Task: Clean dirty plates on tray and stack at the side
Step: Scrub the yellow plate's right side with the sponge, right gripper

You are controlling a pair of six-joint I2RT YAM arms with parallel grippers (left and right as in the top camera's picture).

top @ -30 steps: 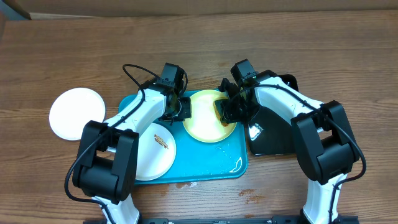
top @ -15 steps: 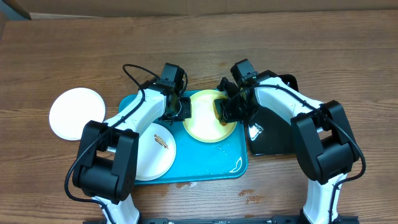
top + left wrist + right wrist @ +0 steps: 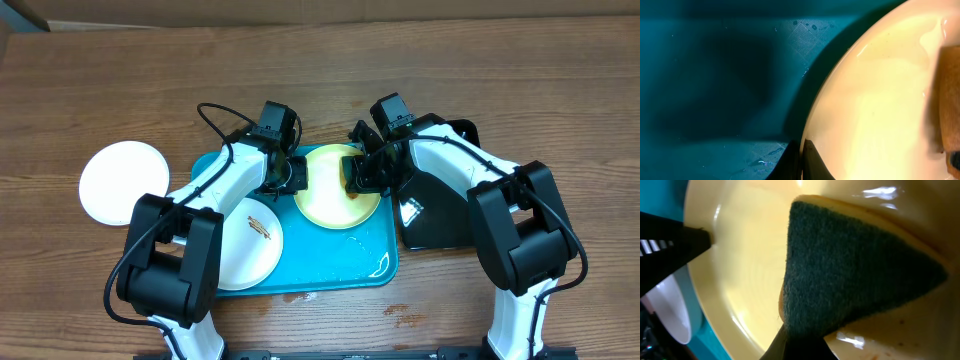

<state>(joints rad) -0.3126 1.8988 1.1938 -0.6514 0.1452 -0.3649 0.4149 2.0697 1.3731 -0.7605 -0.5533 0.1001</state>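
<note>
Overhead: left gripper (image 3: 294,175) clamps yellow plate (image 3: 325,207) rim on tray (image 3: 340,257); right gripper (image 3: 356,179) holds sponge (image 3: 850,265) clamped against plate.

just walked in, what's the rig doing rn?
Mid-scrub. The right gripper holds a green-faced sponge against the yellow-green plate on the blue tray, while the left gripper pinches that plate's rim to steady it. A white plate with a dark smear lies on the tray nearer the robot, untouched. A second white plate sits on the table left of the tray and looks clean.
</note>
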